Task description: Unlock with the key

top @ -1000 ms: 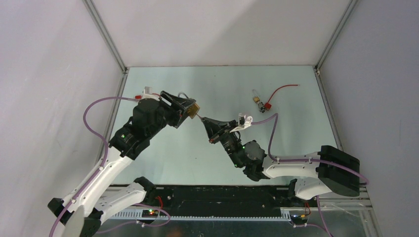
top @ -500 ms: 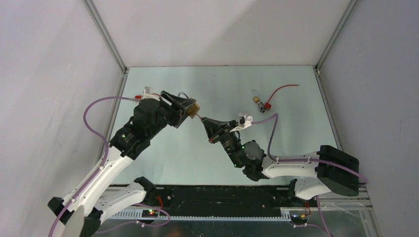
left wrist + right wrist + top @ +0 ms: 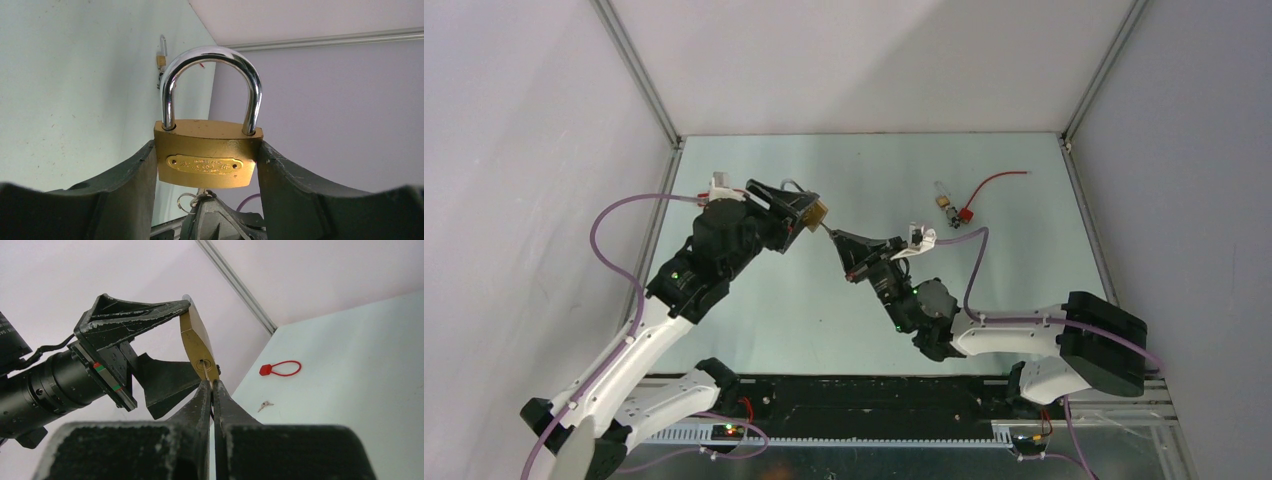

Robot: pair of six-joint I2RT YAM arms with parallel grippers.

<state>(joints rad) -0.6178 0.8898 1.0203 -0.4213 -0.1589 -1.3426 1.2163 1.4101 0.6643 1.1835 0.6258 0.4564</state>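
padlock (image 3: 816,211) and right gripper (image 3: 212,385) shifted back, key (image 3: 208,374) pinched at its tip.

The brass padlock (image 3: 208,152) carries an oval embossed nameplate (image 3: 205,164) on its face, with a line of small lettering too fine to read. White print on the left arm's black housing (image 3: 10,342) is cut off and illegible.

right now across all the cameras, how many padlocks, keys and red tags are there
padlocks: 2 (big brass padlock gripped, small padlock lying loose)
keys: 2 (key at the big one's keyhole, loose key)
red tags: 2 (red tag by the small padlock, second red tag by the loose key)
total: 6
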